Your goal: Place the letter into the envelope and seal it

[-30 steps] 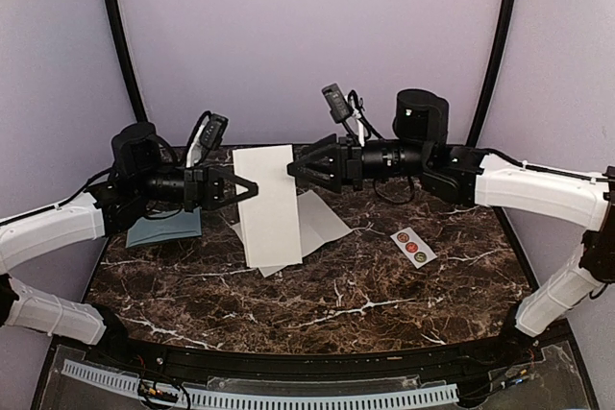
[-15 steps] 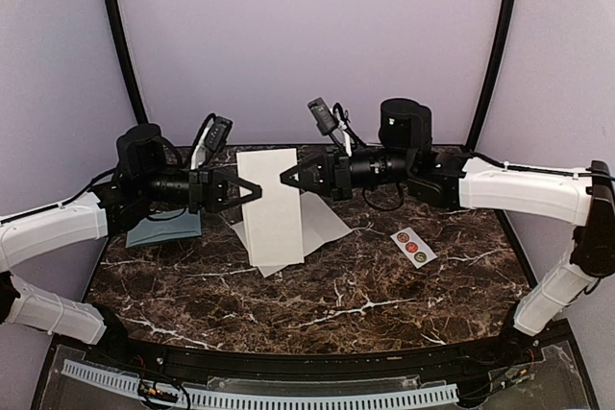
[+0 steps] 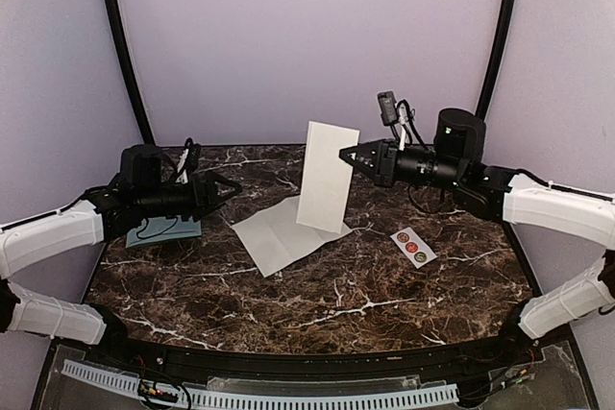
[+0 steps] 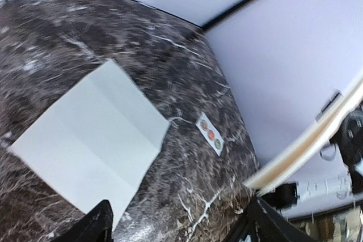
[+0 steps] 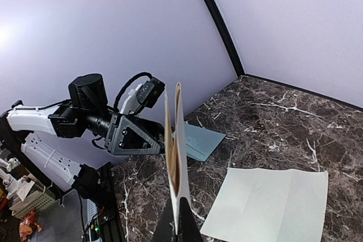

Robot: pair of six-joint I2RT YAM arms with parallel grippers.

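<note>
My right gripper (image 3: 352, 155) is shut on the right edge of a folded white letter (image 3: 327, 176), which it holds upright above the table's back middle. In the right wrist view the letter (image 5: 176, 151) stands edge-on, pinched in the gripper (image 5: 180, 222). My left gripper (image 3: 227, 187) is open and empty, a hand's width left of the letter and clear of it. Its fingers (image 4: 97, 224) frame bare marble. The pale teal envelope (image 3: 165, 230) lies flat at the far left, partly under the left arm. It also shows in the right wrist view, envelope (image 5: 197, 141).
A creased white sheet (image 3: 282, 235) lies flat on the dark marble table (image 3: 336, 304), below the held letter. A small white strip of round stickers (image 3: 412, 247) lies right of centre. Purple walls close in the back and sides.
The left gripper let go of the letter, opened and drew back left. The right gripper shut on the letter and carried it up and to the right, now upright.
</note>
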